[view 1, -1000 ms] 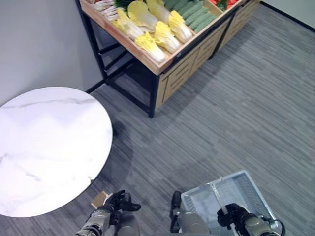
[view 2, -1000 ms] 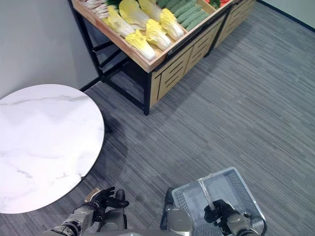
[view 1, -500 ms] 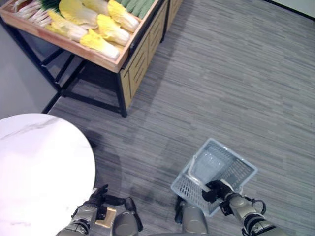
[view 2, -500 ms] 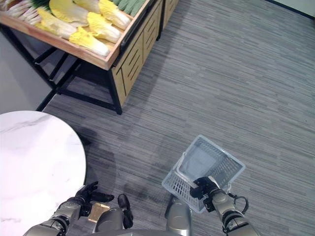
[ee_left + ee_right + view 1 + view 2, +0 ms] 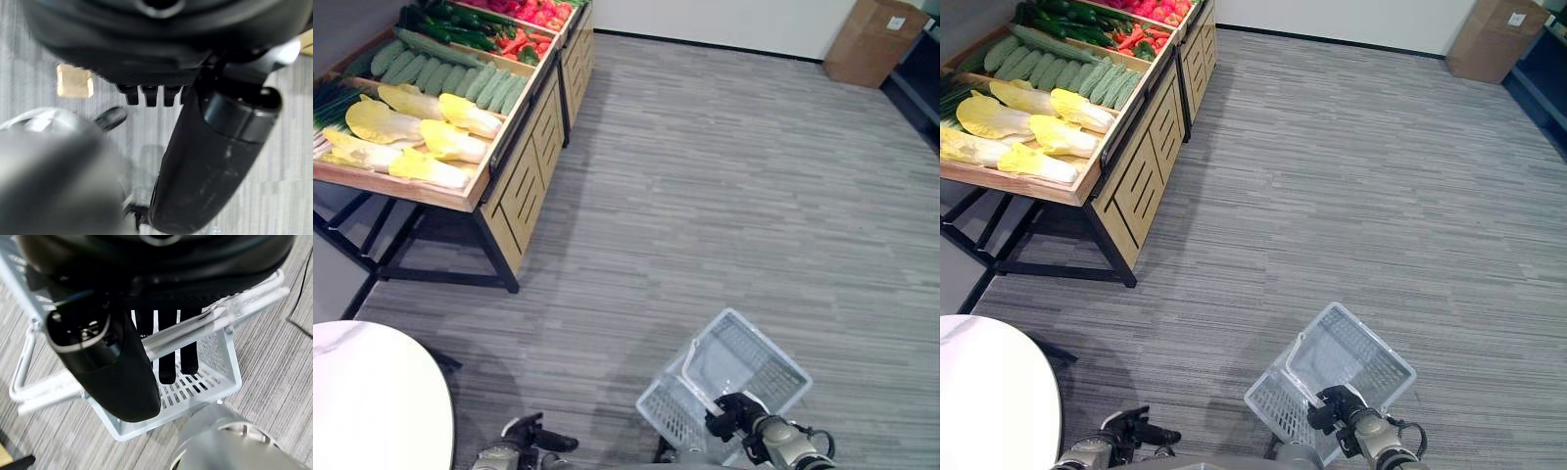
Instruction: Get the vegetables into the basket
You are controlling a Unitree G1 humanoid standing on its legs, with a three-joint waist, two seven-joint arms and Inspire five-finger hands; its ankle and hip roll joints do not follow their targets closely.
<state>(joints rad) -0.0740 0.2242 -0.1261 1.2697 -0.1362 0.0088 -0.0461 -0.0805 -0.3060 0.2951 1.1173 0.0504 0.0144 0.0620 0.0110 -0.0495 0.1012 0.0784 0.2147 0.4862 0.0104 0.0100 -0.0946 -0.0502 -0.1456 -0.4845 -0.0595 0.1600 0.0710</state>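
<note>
A white plastic basket [image 5: 770, 344] hangs low over the grey floor at the lower right, with nothing in it. My right hand [image 5: 740, 417] is shut on its handle [image 5: 220, 313], fingers [image 5: 167, 363] curled under the bar. Yellow napa cabbages [image 5: 421, 147], green cucumbers [image 5: 460, 80] and red peppers [image 5: 534, 12] lie on a wooden produce stand [image 5: 524, 168] at the upper left, well away from both hands. My left hand [image 5: 530, 443] hangs low at the bottom edge, relaxed and holding nothing.
A white round marble table [image 5: 362, 401] fills the lower left corner. A cardboard box [image 5: 871, 39] stands at the far right by the wall. Grey striped carpet [image 5: 705, 196] stretches between the stand and the basket.
The camera has swung, so the stand now sits at the upper left and the table has slid into the corner. The basket stays in my right hand.
</note>
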